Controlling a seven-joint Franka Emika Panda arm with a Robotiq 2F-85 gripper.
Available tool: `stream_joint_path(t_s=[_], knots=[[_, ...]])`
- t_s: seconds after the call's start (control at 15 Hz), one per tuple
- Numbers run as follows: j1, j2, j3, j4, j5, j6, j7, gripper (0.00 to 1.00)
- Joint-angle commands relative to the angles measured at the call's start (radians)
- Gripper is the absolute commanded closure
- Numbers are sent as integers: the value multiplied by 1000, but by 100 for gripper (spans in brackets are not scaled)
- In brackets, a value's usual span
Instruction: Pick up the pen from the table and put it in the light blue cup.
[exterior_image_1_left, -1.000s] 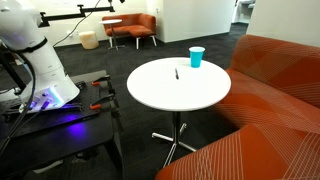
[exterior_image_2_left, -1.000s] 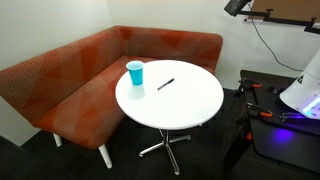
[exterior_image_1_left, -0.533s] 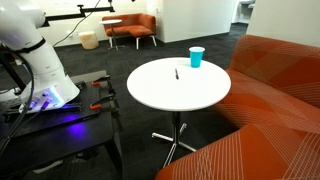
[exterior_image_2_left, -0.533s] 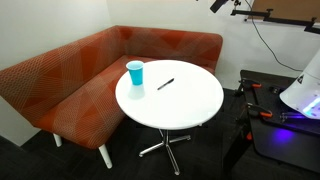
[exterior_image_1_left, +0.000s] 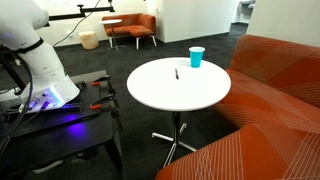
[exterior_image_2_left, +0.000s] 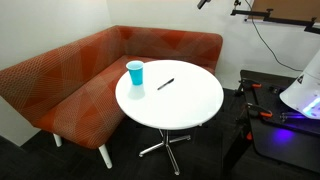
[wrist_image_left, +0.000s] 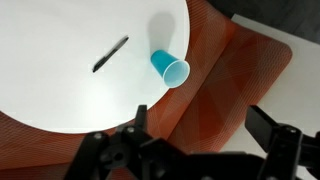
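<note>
We judged the chief hazards to lie in the long descent ahead. The claw (wrist_image_left: 198, 118), its two dark fingers spread wide and gripping nothing, hung high above the round white-topped table (wrist_image_left: 50, 90), so a misjudged drop could ram the hard top. The small light blue tapered cup (wrist_image_left: 170, 67) stood upright near the table's edge on the sofa side. It looked light to us, and a nudge might tip it over the rim. The thin dark pen (wrist_image_left: 110, 54) lay flat on the top, near the cup but apart from it. So slim a stick could roll away or slip from between the fingers, we thought, or catch crosswise on the cup's rim at release.

Around it we saw an orange-red patterned corner sofa (exterior_image_2_left: 70, 75) on dark carpet, wrapping round the table on the cup's side. The top itself was smooth, plain white, carried on a single metal pedestal (exterior_image_2_left: 167, 135).
</note>
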Motion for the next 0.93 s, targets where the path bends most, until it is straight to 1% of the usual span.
stream_joint_path(t_s=[0.0,0.13,0.2,0.4,0.47,0.53,0.6,0.67,0.87], knots=[[-66,82,-7,28,-101,29,214,0],[-96,118,-18,24,-160,29,338,0],[-100,143,-29,24,-179,27,395,0],[-84,212,-74,26,-234,37,519,0],[-71,236,-94,27,-248,46,542,0],[-48,259,-121,26,-246,68,539,0],[-23,210,-142,7,-259,23,514,0],[-13,231,-157,7,-261,40,522,0],[-2,259,-173,12,-260,54,522,0]])
